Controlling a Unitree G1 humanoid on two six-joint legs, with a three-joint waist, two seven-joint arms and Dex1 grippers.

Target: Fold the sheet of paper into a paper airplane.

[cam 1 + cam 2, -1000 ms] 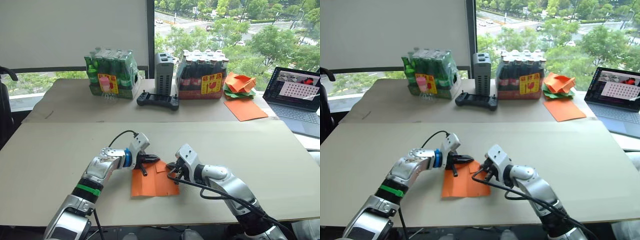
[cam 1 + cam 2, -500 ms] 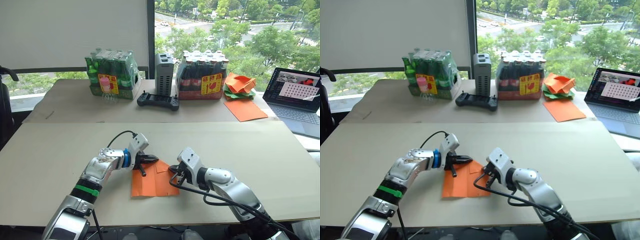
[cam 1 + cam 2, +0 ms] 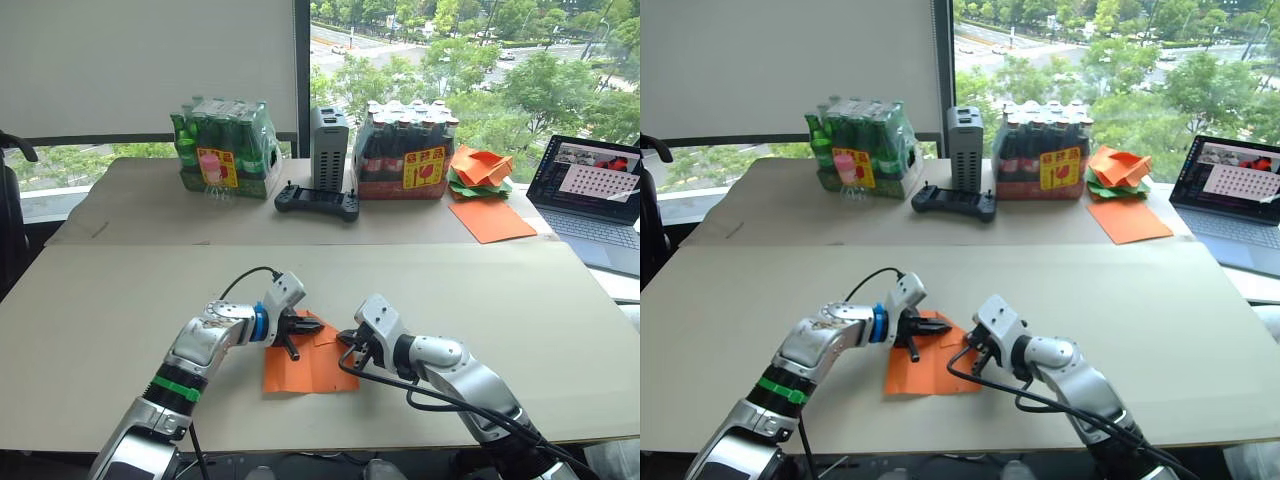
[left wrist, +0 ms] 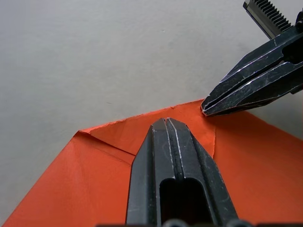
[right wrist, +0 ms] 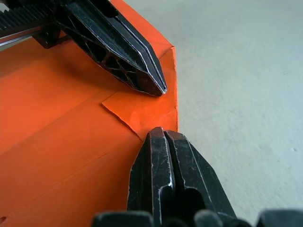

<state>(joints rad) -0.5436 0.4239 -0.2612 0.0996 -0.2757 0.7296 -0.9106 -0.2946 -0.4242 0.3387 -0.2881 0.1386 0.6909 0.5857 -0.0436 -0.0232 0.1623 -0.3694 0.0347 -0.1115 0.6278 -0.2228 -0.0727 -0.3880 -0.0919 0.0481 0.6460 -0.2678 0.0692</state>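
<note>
The sheet of paper (image 3: 310, 365) lies flat on the near table, bright orange, with a small folded corner flap (image 5: 142, 111) at its far edge. My left gripper (image 3: 308, 327) is shut, its tips pressing down on that flap. My right gripper (image 3: 346, 340) is also shut, and its tips rest on the flap's edge at the paper's right side. In the left wrist view my own closed fingers (image 4: 165, 142) point at the folded edge, with the right gripper's tips (image 4: 208, 106) close ahead. The two grippers nearly touch.
On the far table stand a green bottle pack (image 3: 222, 148), a grey box (image 3: 328, 148), a dark bottle pack (image 3: 405, 150) and a black controller (image 3: 317, 201). A heap of orange and green papers (image 3: 478, 168), a larger orange sheet (image 3: 490, 217) and a laptop (image 3: 592, 195) sit at the right.
My left gripper has slid a little to the right over the paper, closer to the right gripper. The right arm shifted slightly one second ago and has since held still.
</note>
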